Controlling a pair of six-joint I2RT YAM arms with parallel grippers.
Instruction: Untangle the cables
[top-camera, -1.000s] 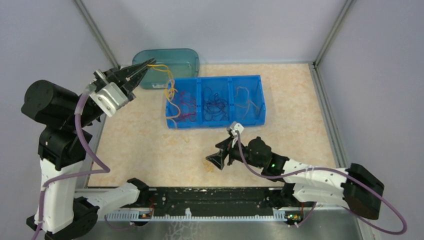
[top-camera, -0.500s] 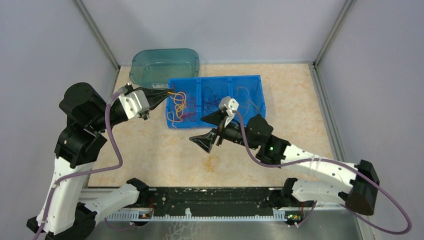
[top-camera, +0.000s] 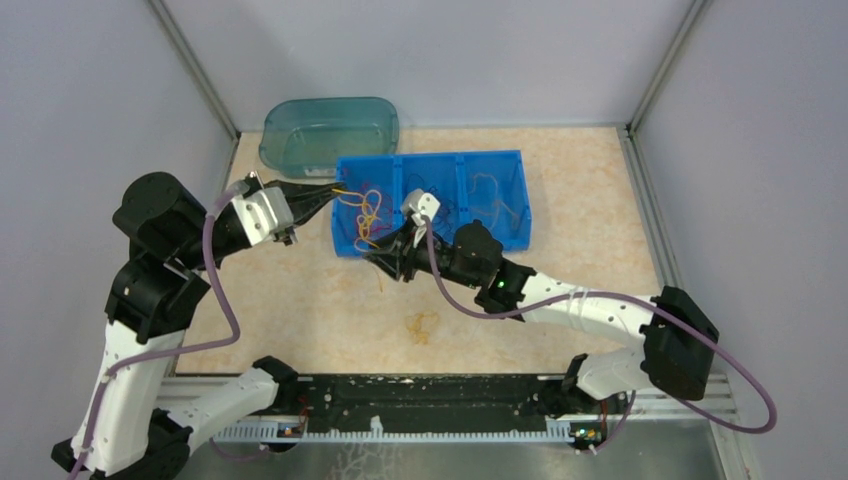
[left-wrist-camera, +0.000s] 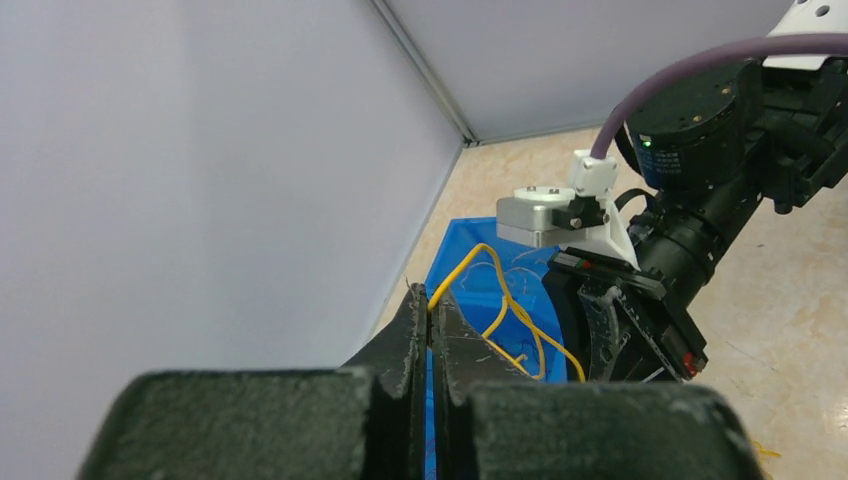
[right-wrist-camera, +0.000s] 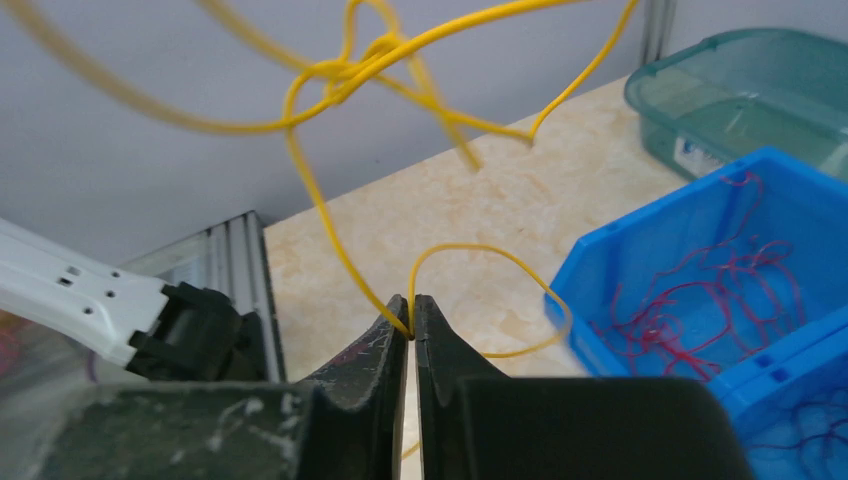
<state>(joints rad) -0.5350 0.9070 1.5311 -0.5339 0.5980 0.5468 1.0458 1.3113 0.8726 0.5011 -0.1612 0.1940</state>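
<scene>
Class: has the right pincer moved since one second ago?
Yes. The right pincer, shut on a thin yellow cable, moved left and forward, right up to the near wall of the blue plastic bin.

Blue bin (top-camera: 470, 157), teal tub (top-camera: 320, 135) (translucent)

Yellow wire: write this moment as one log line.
left hand: shut on thin yellow wire | right hand: shut on it

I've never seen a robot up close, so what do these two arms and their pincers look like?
The left arm and right arm have white shells and round black joints, with a thick mauve cable looping along each. The left gripper and right gripper are black, with two tapering, scuffed fingers. A green light glows on the right arm.
</scene>
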